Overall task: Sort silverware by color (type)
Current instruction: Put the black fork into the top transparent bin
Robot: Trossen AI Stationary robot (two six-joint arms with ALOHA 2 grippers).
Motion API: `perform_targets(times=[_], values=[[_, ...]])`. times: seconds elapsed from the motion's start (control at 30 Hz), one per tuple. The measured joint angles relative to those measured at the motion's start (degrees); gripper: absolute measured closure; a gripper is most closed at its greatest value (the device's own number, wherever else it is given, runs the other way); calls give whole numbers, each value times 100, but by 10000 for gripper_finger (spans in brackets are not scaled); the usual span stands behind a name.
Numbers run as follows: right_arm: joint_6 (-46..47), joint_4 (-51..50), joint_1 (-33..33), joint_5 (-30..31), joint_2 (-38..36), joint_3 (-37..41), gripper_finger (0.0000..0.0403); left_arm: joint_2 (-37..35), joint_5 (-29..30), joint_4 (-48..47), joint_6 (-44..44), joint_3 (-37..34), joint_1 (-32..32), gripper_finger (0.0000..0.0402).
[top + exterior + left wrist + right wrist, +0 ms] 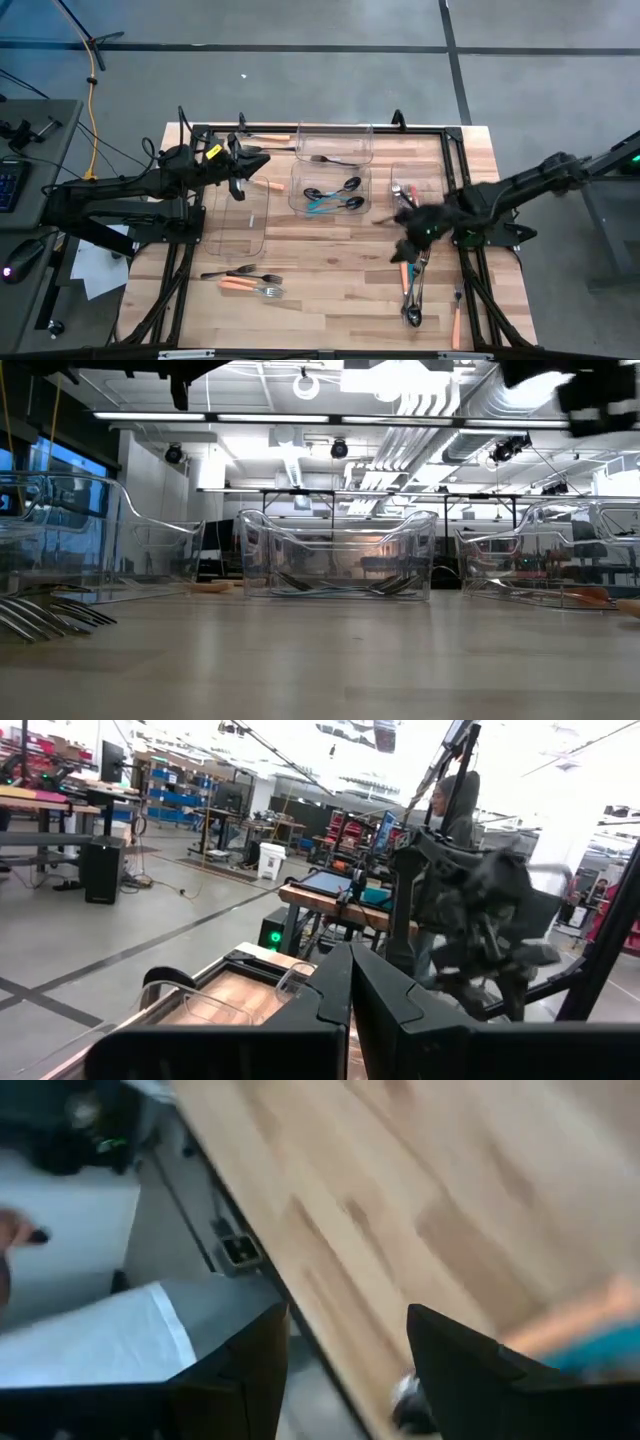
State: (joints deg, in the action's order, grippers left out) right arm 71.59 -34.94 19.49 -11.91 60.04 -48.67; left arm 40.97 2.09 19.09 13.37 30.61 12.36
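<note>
1. My right gripper (408, 243) hangs over the loose heap of silverware (412, 290) at the counter's (330, 275) right side, just beside the right-hand clear bin (408, 185). Its fingers (455, 1365) stand apart with nothing between them. I judge they are spread like this so they can drop around one handle in the heap.

2. My left gripper (262, 160) waits beside the far-left corner of the counter, well apart from that heap, fingers (340, 985) pressed together and empty. Parked there, it keeps out of the right arm's way.

3. I take the middle clear bin (330, 190) as my landmark. It holds the teal-handled spoons (335, 196); I count three bowls, though overlap makes that unsure. Keeping one colour together in one bin is the sort's aim.

4. Behind the middle bin, the far bin (335, 145) holds one dark piece (330, 159).

5. Left of the middle bin lies a flat clear bin (243, 215) that looks empty, with one orange-handled piece (268, 185) just beside its far edge.

6. Toward the near-left of the middle bin, an unsorted cluster (245, 280) lies on the bare counter: about four pieces, black and orange handles mixed.

7. Right of the middle bin, the heap under my right fingers has roughly five or six pieces. They overlap too much for a firm count.

8. I count four bins in all. By my judgement, most silverware is not yet sorted.
</note>
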Motion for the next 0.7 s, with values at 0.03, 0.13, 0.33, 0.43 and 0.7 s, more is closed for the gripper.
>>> perform_targets(times=[0.03,0.13,0.33,0.43,0.7], values=[[592,-14,209,105,0,74,214,0,0,2,-1,0,-1,401],[2532,-60,800,473,1,357,214,0,0,2,0,0,-1,401],[5340,-45,1667,692,166,1032,214,0,0,2,-4,0,0,401],[5856,-32,1931,639,340,1201,214,0,0,7,-5,0,0,401],[5863,-269,2006,365,991,1255,214,0,4,7,-55,0,1,401]])
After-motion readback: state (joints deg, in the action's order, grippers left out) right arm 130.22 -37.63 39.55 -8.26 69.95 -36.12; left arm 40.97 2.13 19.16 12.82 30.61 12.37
